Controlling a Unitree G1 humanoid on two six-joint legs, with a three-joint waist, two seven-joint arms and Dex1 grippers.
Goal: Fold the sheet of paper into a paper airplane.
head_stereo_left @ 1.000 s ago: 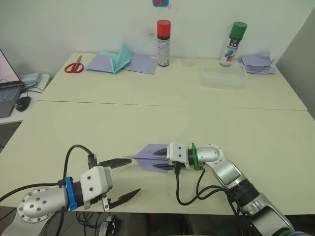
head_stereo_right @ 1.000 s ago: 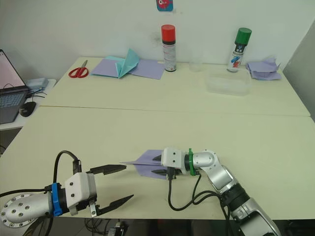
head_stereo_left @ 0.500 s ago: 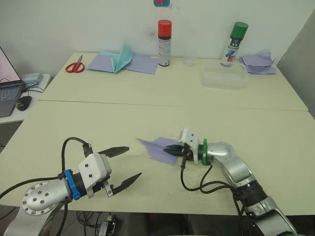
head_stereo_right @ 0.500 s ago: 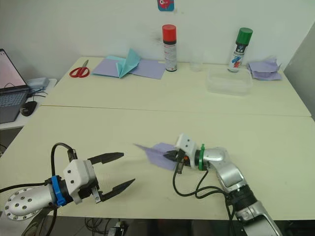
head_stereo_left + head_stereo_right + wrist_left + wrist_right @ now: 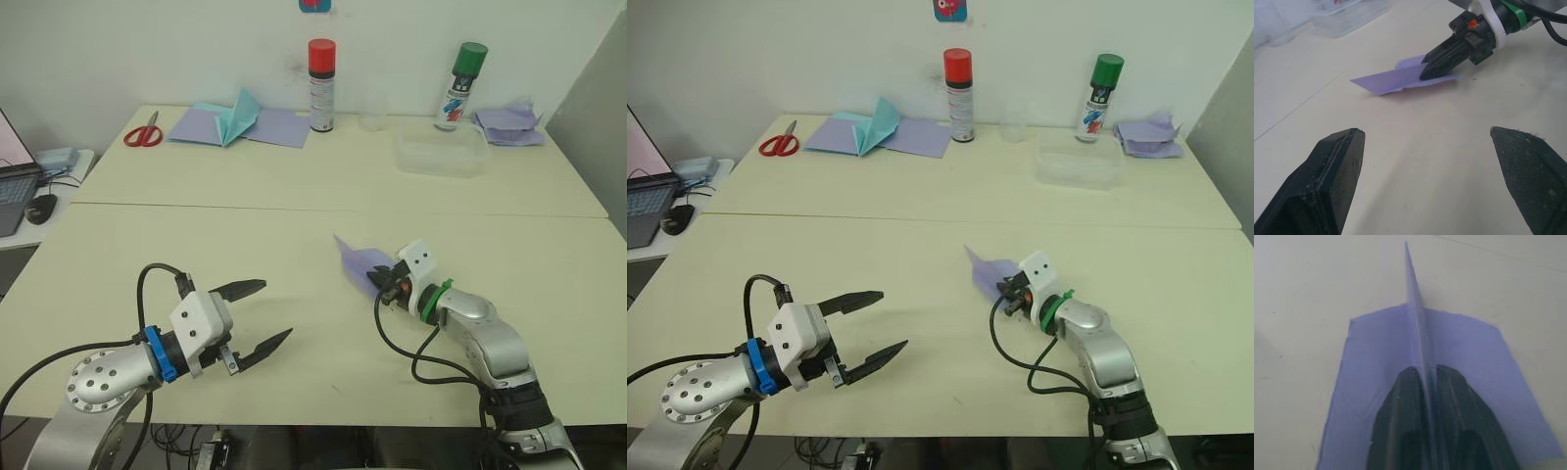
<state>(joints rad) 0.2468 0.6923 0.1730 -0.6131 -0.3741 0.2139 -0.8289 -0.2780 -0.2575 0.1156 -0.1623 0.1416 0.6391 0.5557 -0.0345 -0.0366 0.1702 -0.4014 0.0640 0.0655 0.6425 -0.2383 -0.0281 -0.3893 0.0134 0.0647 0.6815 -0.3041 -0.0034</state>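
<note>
The paper airplane (image 5: 357, 260), a small pale lavender wedge with flat wings and an upright ridge, sits right of the table's middle, nose pointing to the far left. My right gripper (image 5: 381, 286) is shut on its ridge from behind; in the right wrist view the black fingers (image 5: 1400, 431) pinch the ridge with the wings (image 5: 1376, 347) spread on both sides. My left gripper (image 5: 276, 309) hovers open near the front left edge, well apart from the plane, empty. The left wrist view shows the plane (image 5: 1396, 81) beyond its spread fingers (image 5: 1337, 166).
Along the far edge lie red scissors (image 5: 144, 130), lavender sheets with a teal shape (image 5: 235, 117), a red-capped can (image 5: 320, 83), a green-capped can (image 5: 460, 83), a clear tub (image 5: 441, 154) and a crumpled lavender heap (image 5: 509, 122). A laptop (image 5: 10, 186) stands off the left side.
My right gripper has carried the plane to the right and farther from me, turning its nose from left toward the far left. The left gripper shifted slightly forward, still open.
</note>
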